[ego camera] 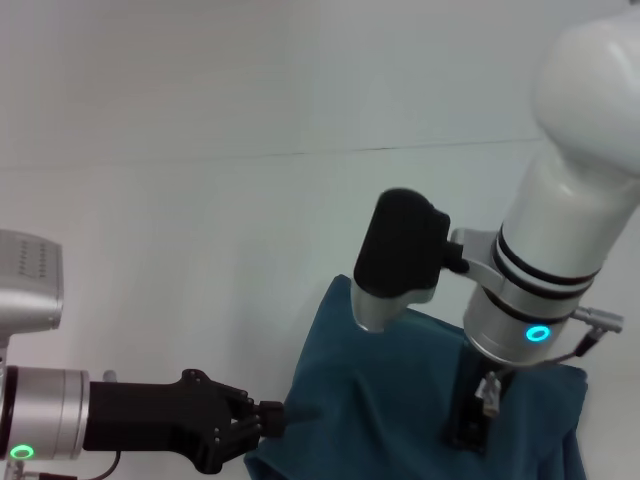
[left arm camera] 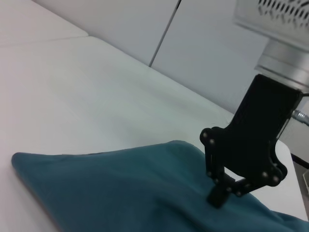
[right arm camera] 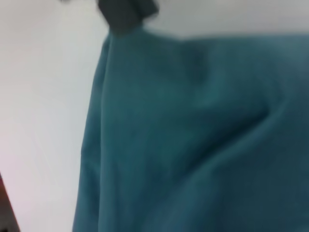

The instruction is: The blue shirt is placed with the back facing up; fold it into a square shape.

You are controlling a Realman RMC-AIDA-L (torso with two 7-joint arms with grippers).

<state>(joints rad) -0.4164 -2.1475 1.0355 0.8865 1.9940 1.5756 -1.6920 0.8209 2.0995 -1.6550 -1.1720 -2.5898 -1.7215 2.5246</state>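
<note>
Reaching in level from the near left, my black left gripper has its fingers pinched together on a pulled-up edge of the dark teal-blue soft cotton shirt. My right gripper points straight down from its white and silver arm, tips pinched together on the same cloth. That shirt lies bunched at the near right of the white bench, plain side showing, no lettering visible, its long axis unclear

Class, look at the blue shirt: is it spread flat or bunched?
Bunched: the blue shirt rises in folds, pinched by the left gripper and right gripper.
</note>
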